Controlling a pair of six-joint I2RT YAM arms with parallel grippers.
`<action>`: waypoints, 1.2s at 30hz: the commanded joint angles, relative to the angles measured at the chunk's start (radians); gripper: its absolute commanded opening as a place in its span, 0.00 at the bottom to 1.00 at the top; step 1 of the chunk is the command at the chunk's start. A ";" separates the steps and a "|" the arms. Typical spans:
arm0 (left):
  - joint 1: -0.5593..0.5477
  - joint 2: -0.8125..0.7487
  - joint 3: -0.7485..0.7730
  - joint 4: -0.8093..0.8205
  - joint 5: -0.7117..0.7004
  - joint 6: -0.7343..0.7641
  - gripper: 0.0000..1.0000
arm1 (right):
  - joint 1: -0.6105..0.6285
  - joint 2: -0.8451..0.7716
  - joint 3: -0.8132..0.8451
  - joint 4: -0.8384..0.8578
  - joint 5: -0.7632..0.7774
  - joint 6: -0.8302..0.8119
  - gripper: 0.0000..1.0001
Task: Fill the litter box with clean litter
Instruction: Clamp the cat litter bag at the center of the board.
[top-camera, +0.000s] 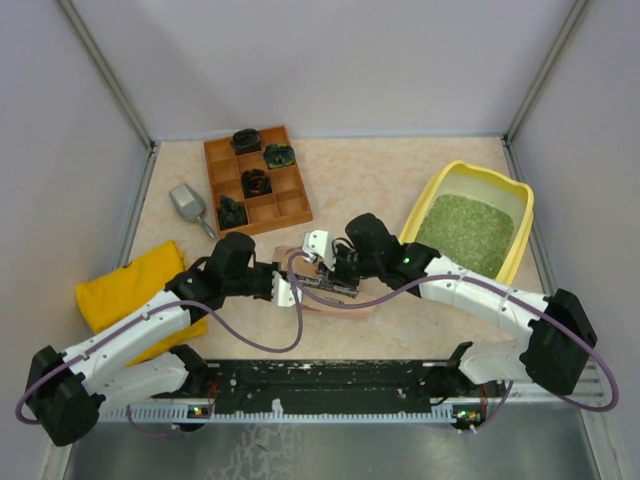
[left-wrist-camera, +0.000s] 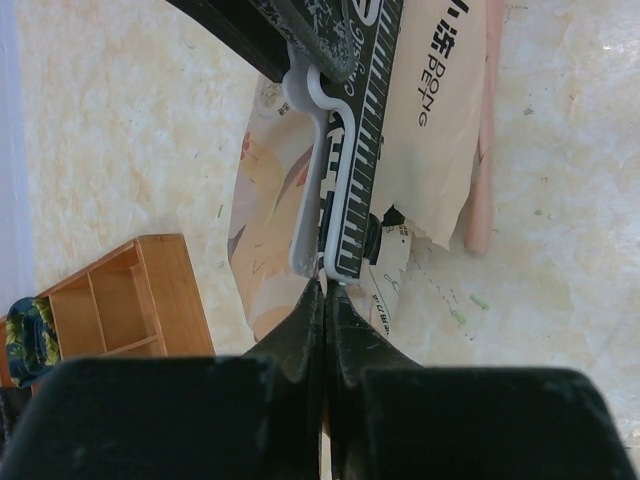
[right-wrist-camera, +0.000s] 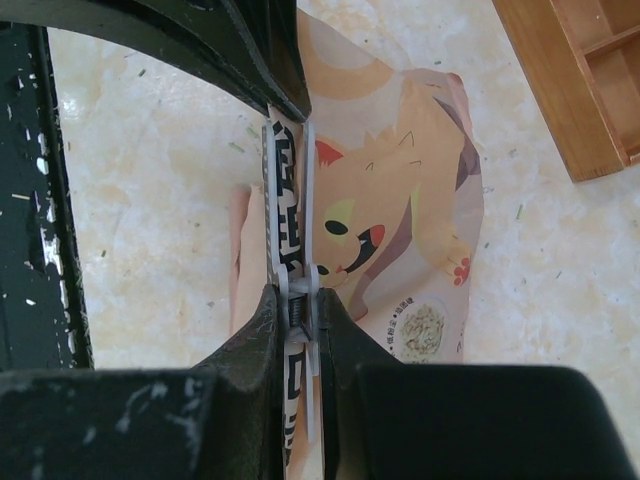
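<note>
Mid-frame, the left claw (left-wrist-camera: 324, 285) pinches tight on the pink pouch (left-wrist-camera: 440, 130), seemingly steadying it while the right claw (right-wrist-camera: 300, 295), nearly closed, squeezes its white clip (left-wrist-camera: 315, 150); at right, the litter box (top-camera: 520, 235) already holds clean litter (top-camera: 465, 230).

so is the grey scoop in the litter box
No, the grey scoop lies to the left of the wooden compartment tray, on the opposite side from the litter box.
</note>
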 joint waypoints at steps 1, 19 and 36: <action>-0.014 -0.019 0.029 0.127 0.070 -0.011 0.00 | 0.014 0.022 0.060 0.123 -0.011 0.012 0.06; -0.011 -0.006 0.067 0.084 0.066 -0.032 0.00 | -0.090 -0.238 -0.240 -0.007 -0.053 -0.049 0.53; 0.000 0.036 0.195 0.023 0.254 -0.066 0.49 | -0.179 -0.314 -0.326 0.102 -0.070 -0.036 0.00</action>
